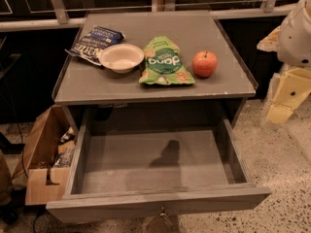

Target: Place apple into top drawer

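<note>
The apple (204, 63), round and red-orange with a short stem, sits on the right part of the grey cabinet top (97, 84). The top drawer (121, 166) is pulled out toward me, below the top. Its flat grey bottom holds nothing, only a shadow. My gripper (284, 103), cream-coloured under the white arm, hangs at the far right edge. It is off to the side of the cabinet, well right of the apple and apart from it.
A white bowl (121, 57), a green snack bag (165, 62) and a blue chip bag (95, 43) lie on the cabinet top left of the apple. An open cardboard box (43, 154) stands on the floor at the left.
</note>
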Controlling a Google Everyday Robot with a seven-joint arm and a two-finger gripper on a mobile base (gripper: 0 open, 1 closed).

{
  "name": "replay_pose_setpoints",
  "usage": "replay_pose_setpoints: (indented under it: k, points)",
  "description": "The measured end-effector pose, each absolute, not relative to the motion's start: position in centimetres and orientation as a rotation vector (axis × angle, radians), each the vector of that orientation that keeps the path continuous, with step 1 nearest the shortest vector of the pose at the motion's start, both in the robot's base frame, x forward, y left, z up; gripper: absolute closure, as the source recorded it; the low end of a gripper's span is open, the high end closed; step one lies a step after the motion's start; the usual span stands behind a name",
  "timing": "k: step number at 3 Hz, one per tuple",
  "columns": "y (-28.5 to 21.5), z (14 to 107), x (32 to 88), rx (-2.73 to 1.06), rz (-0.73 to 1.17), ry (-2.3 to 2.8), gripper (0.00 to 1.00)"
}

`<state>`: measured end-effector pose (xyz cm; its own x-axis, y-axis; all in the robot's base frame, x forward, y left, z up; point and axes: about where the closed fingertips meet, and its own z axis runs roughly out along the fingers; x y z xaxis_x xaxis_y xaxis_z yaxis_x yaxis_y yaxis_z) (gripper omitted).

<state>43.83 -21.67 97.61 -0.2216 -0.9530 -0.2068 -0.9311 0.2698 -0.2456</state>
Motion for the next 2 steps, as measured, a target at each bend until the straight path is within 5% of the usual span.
replay_pose_setpoints:
  k: [2]
  points:
    - [-21.7,96.9,46.9,-1.701,-0.087,2.213,0.00]
